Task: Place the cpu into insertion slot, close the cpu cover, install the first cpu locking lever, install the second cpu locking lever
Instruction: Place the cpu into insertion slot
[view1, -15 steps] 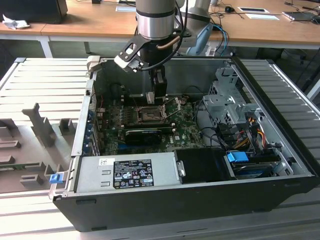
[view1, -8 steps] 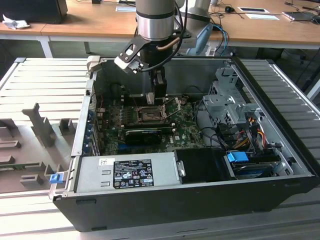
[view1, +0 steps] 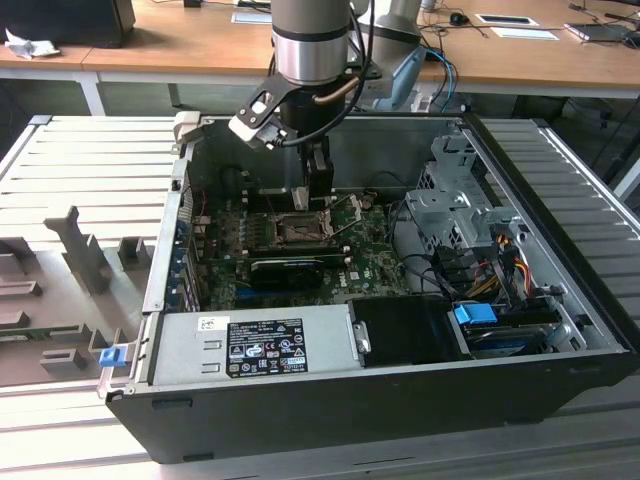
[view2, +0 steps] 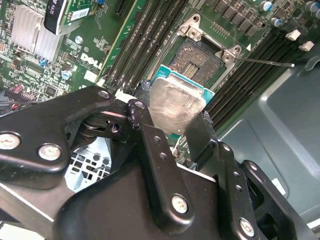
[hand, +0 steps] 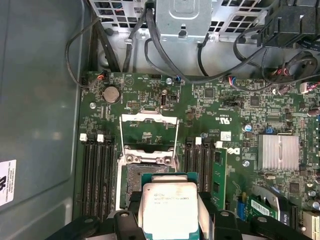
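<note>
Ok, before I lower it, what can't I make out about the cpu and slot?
- Gap between cpu and insertion slot: covered by the cpu itself in both wrist views.
- Part of the slot: behind the cpu, first wrist view.
- One cpu edge: cut off at the picture's edge, first wrist view.
- Slot pins: too small, exterior view.

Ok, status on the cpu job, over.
Gripper shut on the cpu. Held near the insertion slot, not seated. Slot bare, cpu cover open, nothing blocking.
</note>
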